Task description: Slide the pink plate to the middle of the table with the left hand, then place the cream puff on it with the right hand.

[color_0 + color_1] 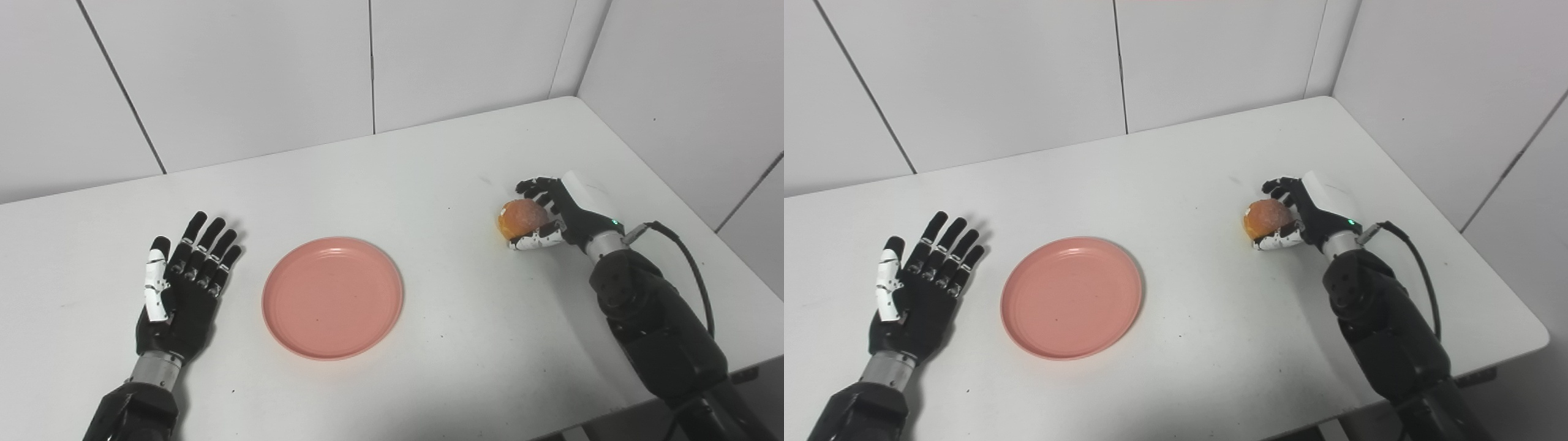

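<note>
The pink plate point(332, 297) lies flat near the middle of the white table point(429, 159), with nothing on it. My left hand point(184, 275) rests palm up on the table just left of the plate, fingers spread, holding nothing. Toward the right, the golden-brown cream puff point(522, 218) sits in my right hand point(551, 214), whose fingers curl over its top while the thumb presses under it. I cannot tell whether the puff touches the table.
White wall panels stand behind the table and along its right side. The table's right edge and front right corner point(1540, 334) lie close to my right forearm, and a black cable point(692, 263) loops off that wrist.
</note>
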`<move>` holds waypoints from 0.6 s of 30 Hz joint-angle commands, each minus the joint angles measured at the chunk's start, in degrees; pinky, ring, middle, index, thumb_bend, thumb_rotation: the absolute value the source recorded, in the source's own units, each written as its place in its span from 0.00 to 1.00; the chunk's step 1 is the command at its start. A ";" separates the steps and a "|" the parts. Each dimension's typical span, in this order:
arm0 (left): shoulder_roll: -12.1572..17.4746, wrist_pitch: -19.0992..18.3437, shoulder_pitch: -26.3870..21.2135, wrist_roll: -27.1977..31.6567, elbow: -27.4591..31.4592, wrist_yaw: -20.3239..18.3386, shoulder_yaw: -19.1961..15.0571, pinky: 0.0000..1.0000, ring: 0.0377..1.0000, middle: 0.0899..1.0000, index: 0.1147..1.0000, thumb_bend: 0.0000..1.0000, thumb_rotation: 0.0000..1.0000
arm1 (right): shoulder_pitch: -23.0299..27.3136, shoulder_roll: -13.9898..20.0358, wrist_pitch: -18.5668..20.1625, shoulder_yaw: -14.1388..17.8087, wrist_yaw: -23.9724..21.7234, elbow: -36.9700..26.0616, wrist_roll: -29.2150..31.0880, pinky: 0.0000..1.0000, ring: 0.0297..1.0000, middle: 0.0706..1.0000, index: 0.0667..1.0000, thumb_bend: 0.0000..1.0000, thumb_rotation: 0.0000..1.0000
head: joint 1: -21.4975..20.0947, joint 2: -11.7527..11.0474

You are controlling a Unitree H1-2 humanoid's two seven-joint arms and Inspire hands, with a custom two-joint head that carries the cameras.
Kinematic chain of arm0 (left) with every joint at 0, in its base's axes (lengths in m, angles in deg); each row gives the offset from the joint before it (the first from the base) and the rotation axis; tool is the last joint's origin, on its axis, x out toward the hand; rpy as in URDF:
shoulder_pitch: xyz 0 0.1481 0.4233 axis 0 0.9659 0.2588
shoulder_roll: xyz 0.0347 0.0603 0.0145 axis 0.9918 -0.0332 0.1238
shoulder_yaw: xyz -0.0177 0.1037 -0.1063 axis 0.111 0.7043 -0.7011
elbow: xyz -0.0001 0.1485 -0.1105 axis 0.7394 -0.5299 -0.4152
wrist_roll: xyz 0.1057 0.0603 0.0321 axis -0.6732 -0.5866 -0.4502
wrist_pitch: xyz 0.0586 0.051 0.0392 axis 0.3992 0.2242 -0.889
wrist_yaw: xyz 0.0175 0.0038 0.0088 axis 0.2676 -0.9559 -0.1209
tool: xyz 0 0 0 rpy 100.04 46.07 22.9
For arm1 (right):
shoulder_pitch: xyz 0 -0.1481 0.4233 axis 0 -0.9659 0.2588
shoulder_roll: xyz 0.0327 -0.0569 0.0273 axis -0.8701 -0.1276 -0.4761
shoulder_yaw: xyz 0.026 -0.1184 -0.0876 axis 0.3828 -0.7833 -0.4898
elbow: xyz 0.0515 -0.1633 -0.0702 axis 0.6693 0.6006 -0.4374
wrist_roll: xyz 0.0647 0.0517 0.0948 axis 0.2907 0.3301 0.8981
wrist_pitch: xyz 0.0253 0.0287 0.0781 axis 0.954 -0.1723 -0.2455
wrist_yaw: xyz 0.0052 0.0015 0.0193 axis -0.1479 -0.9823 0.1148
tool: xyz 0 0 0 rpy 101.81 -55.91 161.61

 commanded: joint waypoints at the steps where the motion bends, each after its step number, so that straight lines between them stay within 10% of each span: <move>1: 0.71 -4.65 3.10 -2.08 -2.20 2.53 0.49 0.97 0.93 0.93 0.93 0.43 1.00 | 1.12 0.73 -3.13 -0.24 1.32 0.54 0.74 0.46 0.49 0.49 0.46 0.53 0.06 | 0.06 0.06; 18: 0.28 -4.38 3.05 -2.25 -2.03 3.13 0.74 0.97 0.93 0.93 0.92 0.43 1.00 | 0.84 1.61 -3.54 0.19 3.41 0.33 3.21 0.44 0.49 0.44 0.46 0.53 0.00 | 1.41 0.16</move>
